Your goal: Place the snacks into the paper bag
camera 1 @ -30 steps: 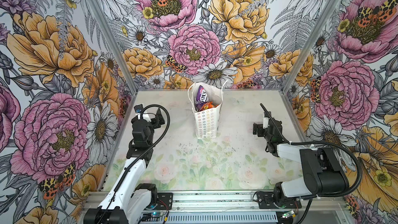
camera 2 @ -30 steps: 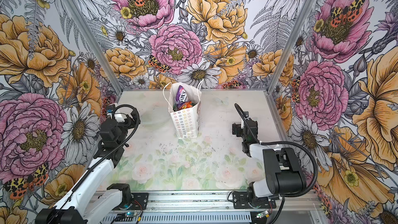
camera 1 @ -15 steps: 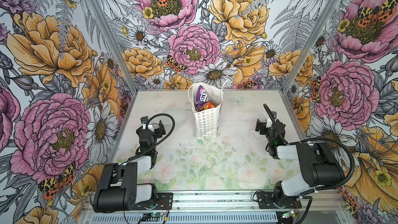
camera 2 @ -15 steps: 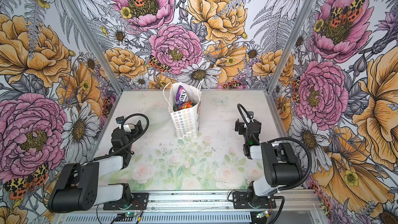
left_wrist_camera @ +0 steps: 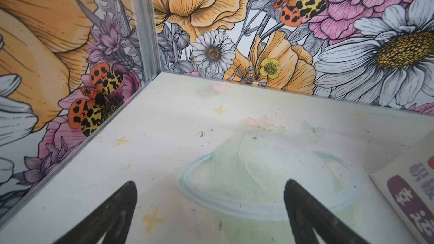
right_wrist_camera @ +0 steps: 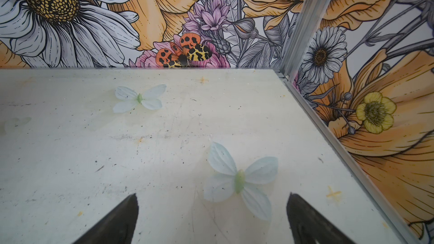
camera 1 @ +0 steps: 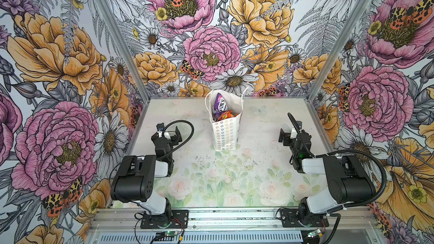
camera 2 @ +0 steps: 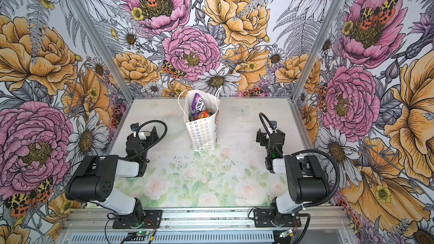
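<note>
White paper bag (camera 1: 225, 134) holding snacks (camera 1: 219, 107) stands between left fingers (left_wrist_camera: 112, 214) and right fingers (right_wrist_camera: 312, 221), both spread apart, empty.

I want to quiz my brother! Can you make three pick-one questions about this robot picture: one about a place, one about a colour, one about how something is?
1. Where is the paper bag?
A) standing at the back middle of the table
B) lying by the front rail
C) on a wall

2. What colour is the tallest FOX'S packet?
A) black
B) purple
C) white

3. How are the left gripper and right gripper?
A) open, empty
B) shut on packets
C) pinching the bag

Answers: 1 A, both top views show it upright there. 2 B, its top is purple. 3 A, wrist views show jaws spread, nothing between.
</note>
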Robot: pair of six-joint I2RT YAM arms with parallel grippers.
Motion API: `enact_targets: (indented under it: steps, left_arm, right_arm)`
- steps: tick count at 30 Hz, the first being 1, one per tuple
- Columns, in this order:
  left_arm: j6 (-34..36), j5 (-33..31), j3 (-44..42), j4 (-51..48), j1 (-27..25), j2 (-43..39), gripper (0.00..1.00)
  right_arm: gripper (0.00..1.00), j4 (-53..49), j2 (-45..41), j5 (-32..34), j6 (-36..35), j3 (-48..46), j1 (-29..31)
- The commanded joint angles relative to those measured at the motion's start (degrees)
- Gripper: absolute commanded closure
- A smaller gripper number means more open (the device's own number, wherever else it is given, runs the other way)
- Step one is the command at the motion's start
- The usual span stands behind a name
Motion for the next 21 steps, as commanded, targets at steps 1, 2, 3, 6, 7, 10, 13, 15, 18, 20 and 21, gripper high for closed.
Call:
enact_targets:
  steps: [1, 2, 3, 6, 7, 10, 13, 15, 18, 20, 21]
  left_arm:
    - [2.9, -1.6, 0.3, -1.9, -1.7, -0.4, 0.01]
    - [2.7, -1.5, 0.3, -2.5, -1.7, -0.5, 0.01]
    - [2.7, -1.6, 0.3, -2.2, -1.6, -0.4, 0.01]
    - [2.7, -1.6, 0.2, -2.1, -1.6, -0.4, 0.01]
    - [2.9, -1.6, 0.2, -2.1, -1.7, -0.5, 0.01]
    - [2.9, -3.2, 0.1, -1.9, -1.9, -0.4, 0.01]
    - [2.7, -2.7, 0.3, -2.5, -1.6, -0.5, 0.01]
    - [2.6, -2.6, 0.4, -2.5, -1.4, -0.5, 0.01]
    - [2.5, -2.4, 0.6, -2.8, -1.3, -0.5, 0.01]
    - [2.3, -0.4, 0.8, -3.3, -0.8, -0.5, 0.01]
    - [2.3, -0.4, 0.8, -3.4, -0.8, -0.4, 0.01]
  right_arm:
    - [0.00, 2.1, 0.1, 0.6, 0.6, 0.1, -0.1]
    - [0.00, 2.0, 0.2, 0.6, 0.6, 0.0, -0.1]
    - [0.00, 2.0, 0.2, 0.6, 0.6, 0.1, -0.1]
    - [0.00, 2.0, 0.1, 0.6, 0.6, -0.1, -0.1]
    - [0.00, 2.1, 0.1, 0.6, 0.6, 0.0, -0.1]
    - [0.00, 2.1, 0.2, 0.6, 0.6, -0.1, -0.1]
    - [0.00, 2.0, 0.1, 0.6, 0.6, -0.1, -0.1]
    - [0.00, 2.0, 0.1, 0.6, 0.6, 0.0, -0.1]
    - [0.00, 2.0, 0.2, 0.6, 0.6, 0.0, -0.1]
    - [0.00, 2.0, 0.2, 0.6, 0.6, -0.1, -0.1]
    - [0.00, 2.1, 0.1, 0.5, 0.6, 0.0, -0.1]
